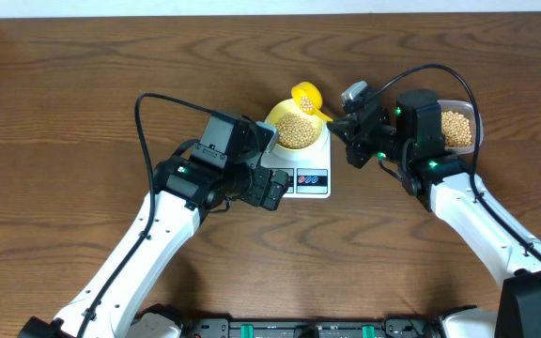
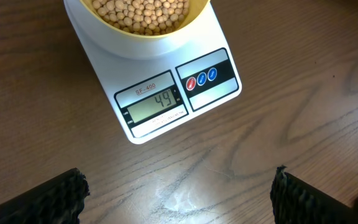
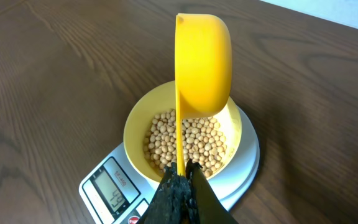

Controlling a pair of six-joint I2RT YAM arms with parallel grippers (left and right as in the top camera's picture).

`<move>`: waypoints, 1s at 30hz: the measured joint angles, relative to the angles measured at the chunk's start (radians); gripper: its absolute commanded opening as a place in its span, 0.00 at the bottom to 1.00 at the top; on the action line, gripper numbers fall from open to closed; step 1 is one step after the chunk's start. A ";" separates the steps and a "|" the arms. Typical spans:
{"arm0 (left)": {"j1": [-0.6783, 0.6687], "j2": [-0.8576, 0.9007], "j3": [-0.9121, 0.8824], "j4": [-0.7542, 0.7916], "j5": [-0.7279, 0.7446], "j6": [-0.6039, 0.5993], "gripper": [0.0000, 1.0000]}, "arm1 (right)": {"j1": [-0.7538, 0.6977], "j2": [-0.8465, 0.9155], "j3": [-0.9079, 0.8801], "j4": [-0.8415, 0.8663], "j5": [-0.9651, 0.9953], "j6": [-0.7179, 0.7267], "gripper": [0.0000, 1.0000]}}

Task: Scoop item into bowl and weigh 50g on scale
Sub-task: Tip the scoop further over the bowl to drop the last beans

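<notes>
Wood-grain table point(image 1: 64, 75) holds the scale point(image 2: 160, 102) carrying the bowl point(image 3: 132, 127) of beans point(image 3: 191, 140) just beyond the fingers point(image 3: 166, 199) of your right gripper point(image 3: 181, 177), clamped on the stiff handle of the scoop point(image 3: 204, 68); left gripper point(image 2: 179, 190) gapes empty; tip gently, light hard beans likely roll.

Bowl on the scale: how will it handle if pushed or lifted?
The bowl holds a deep layer of beans, so it is probably bottom-heavy and unlikely to tip. It rests on the smooth scale, so a push would likely slide it. Tilting may spill the round beans.
</notes>
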 measured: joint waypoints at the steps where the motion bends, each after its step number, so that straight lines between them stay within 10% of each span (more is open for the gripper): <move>1: 0.000 0.000 0.000 0.000 0.000 0.000 0.96 | 0.000 0.000 0.000 0.000 0.000 0.000 0.01; 30: 0.000 0.000 0.000 0.000 0.000 0.000 0.96 | 0.002 0.000 0.000 -0.003 -0.024 0.019 0.01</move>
